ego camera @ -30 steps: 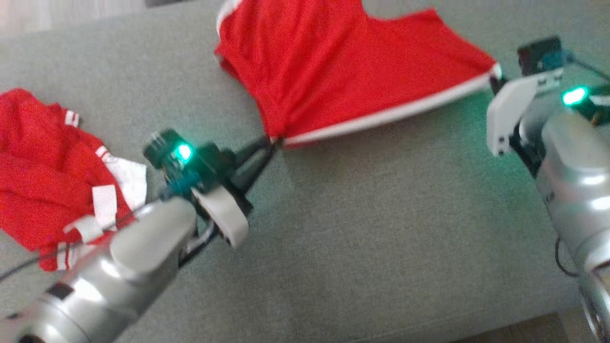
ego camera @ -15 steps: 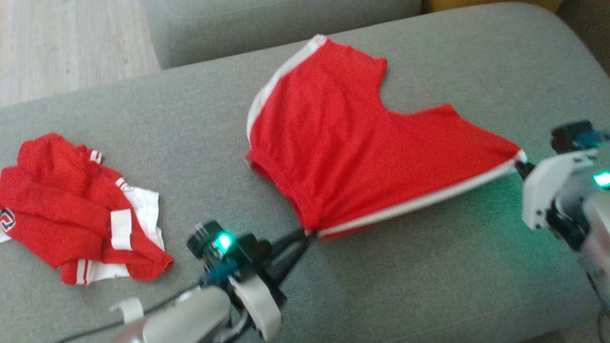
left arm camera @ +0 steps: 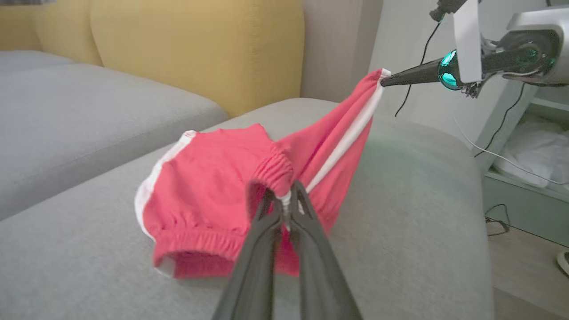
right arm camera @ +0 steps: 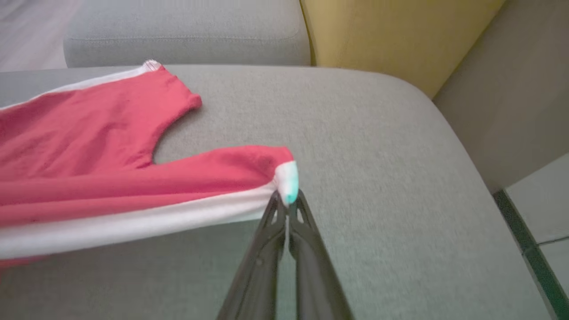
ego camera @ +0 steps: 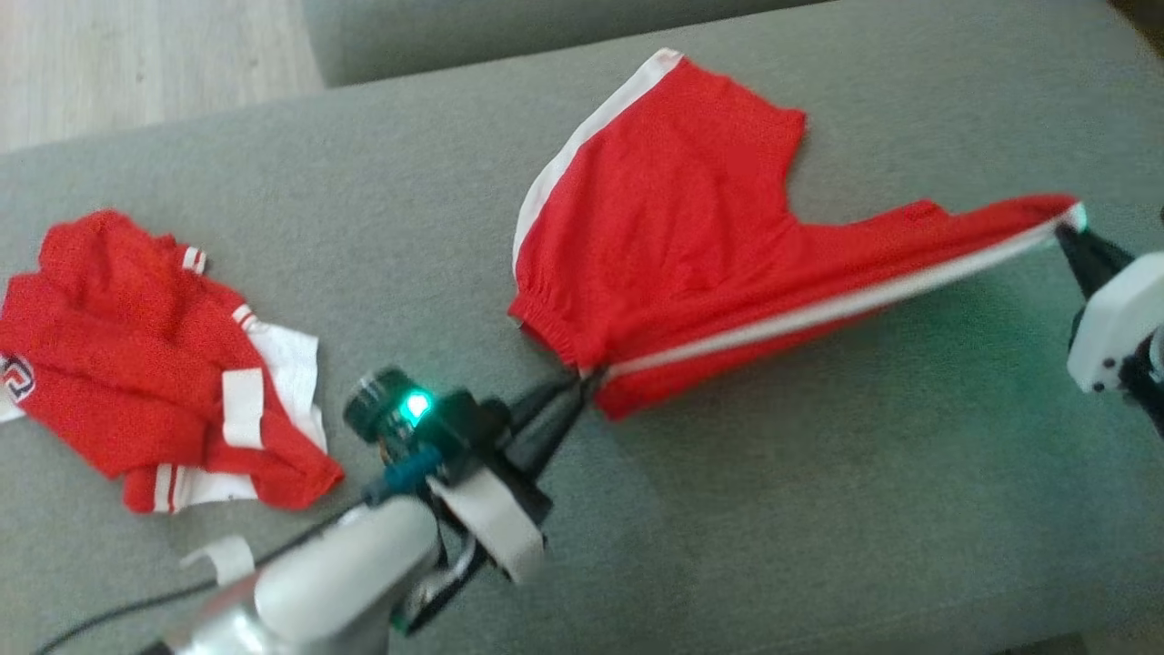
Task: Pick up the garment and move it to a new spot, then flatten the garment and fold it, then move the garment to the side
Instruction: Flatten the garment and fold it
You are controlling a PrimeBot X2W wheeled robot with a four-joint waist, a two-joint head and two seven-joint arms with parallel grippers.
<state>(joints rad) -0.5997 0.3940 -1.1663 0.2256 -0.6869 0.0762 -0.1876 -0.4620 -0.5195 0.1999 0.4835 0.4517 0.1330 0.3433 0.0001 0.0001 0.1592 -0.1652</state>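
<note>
Red garment (ego camera: 691,236); nearby heap's (ego camera: 118,364) emblem (ego camera: 16,377) blurred

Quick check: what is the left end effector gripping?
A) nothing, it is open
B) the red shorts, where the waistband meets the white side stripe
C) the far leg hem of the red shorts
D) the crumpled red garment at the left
B: the left wrist view shows the left end effector shut on the red shorts, right where the gathered waistband meets the white side stripe.
</note>
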